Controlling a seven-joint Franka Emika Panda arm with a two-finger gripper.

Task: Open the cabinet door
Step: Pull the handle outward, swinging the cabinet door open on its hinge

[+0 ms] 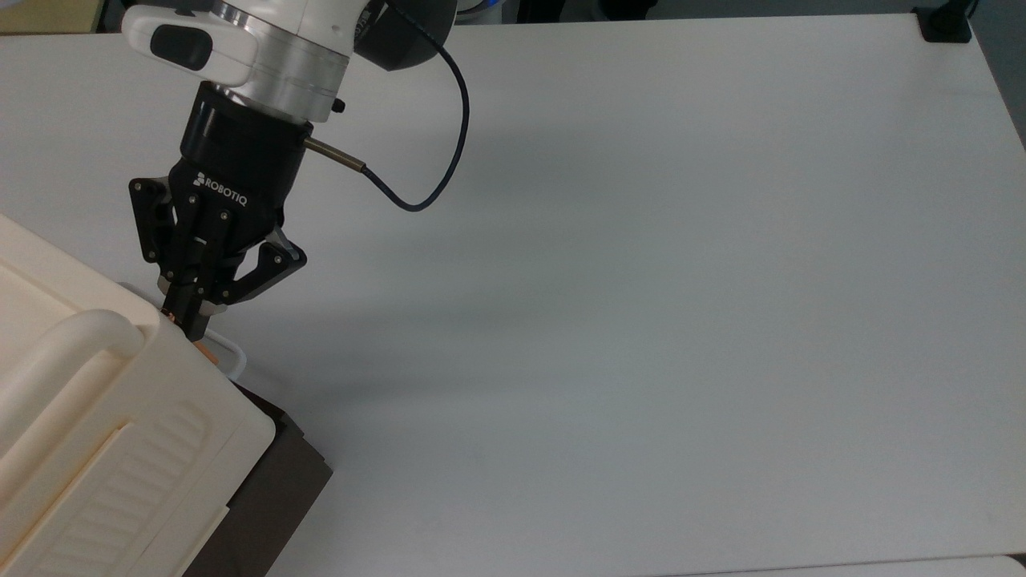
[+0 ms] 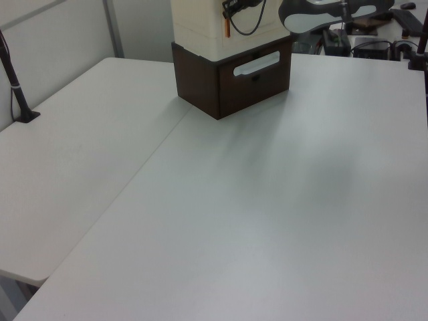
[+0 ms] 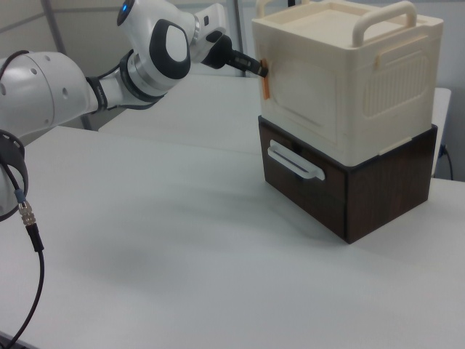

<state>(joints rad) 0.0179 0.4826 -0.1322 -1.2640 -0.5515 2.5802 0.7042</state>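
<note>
Top view: the arm reaches down from the top left, its gripper pinched on the door's reddish edge strip.

Right view: the arm stretches rightward; the door sits flush on the cabinet's left face, above the brown base.

- I see a broad white table, matte and evenly lit, with soft grey shadows across it.
- In the left view a seam runs where two tabletops meet.
- A black clamp post stands at the left view's left edge, against a pale partition wall.
- Another black clamp sits at the top view's upper right corner.
- Cluttered desks lie behind.
</note>
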